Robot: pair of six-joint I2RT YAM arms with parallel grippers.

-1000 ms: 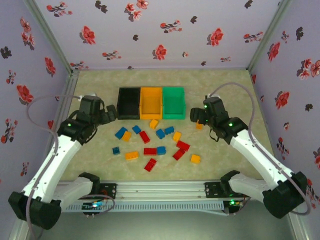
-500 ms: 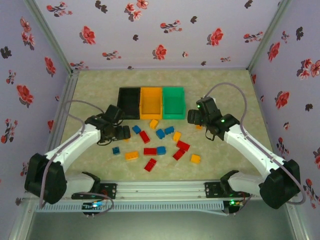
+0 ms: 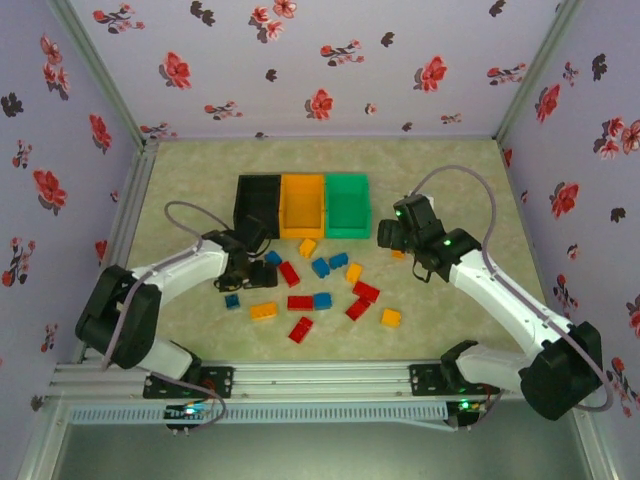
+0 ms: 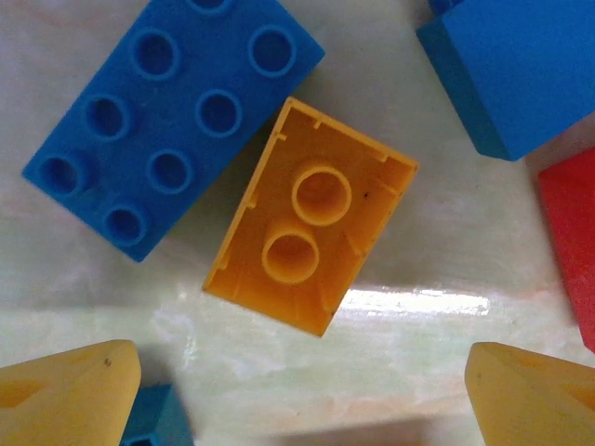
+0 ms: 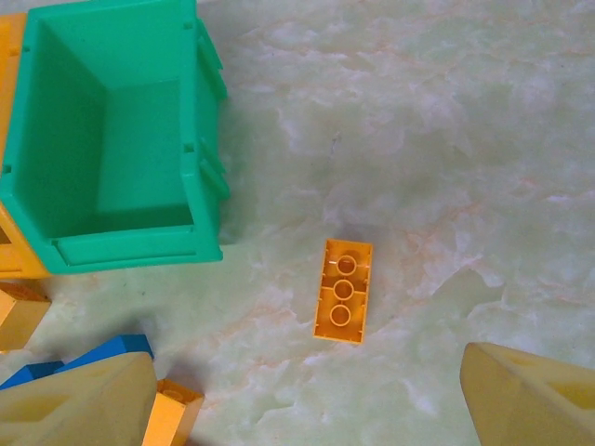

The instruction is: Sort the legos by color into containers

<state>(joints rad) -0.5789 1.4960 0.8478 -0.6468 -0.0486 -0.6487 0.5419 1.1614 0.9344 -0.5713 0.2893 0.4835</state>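
Observation:
Three containers stand in a row: black [image 3: 257, 179], orange [image 3: 302, 178], green [image 3: 347, 177]. Red, blue and orange legos lie scattered in front of them, among them a red one [image 3: 300, 302] and a blue one [image 3: 322, 300]. My left gripper [image 3: 249, 271] hangs low and open over the pile's left edge. Its fingertips [image 4: 67, 394] straddle bare table just short of an upside-down orange brick [image 4: 310, 216] that lies beside a blue brick [image 4: 172, 121]. My right gripper [image 3: 391, 238] is open above another upside-down orange brick [image 5: 343, 291], right of the green container [image 5: 130, 251].
A blue brick [image 4: 511, 65] and a red brick [image 4: 569, 242] lie close to the right of the left gripper. An orange brick [image 5: 172, 413] and a blue one [image 5: 102, 358] sit by the right gripper's left finger. Flowered walls enclose the table.
The left arm has swung from beside the black container down onto the left edge of the pile. The right gripper has stayed about where it was, right of the green container.

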